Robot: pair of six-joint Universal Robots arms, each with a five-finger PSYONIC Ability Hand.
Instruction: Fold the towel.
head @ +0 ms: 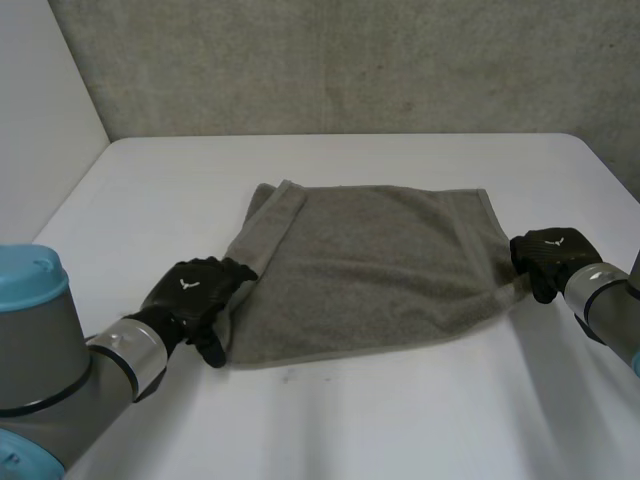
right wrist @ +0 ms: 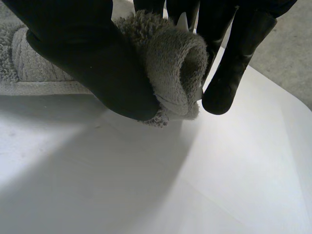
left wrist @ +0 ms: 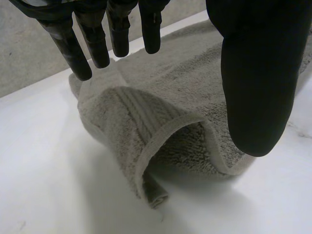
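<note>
A grey-brown towel (head: 370, 270) lies spread out on the white table (head: 400, 420), its left edge rumpled. My left hand (head: 192, 292) sits at the towel's near left corner. Its fingers (left wrist: 92, 39) and thumb (left wrist: 256, 83) stand straight and spread above that corner (left wrist: 161, 141), which lies curled on the table, free of any grip. My right hand (head: 548, 258) is at the towel's near right corner. There the thumb (right wrist: 92, 63) and fingers (right wrist: 234, 63) pinch a rolled bit of towel (right wrist: 178, 68) just above the table.
A rough grey wall (head: 350, 60) runs behind the table. A pale panel (head: 40, 120) stands at the far left. White tabletop spreads in front of the towel and to both sides.
</note>
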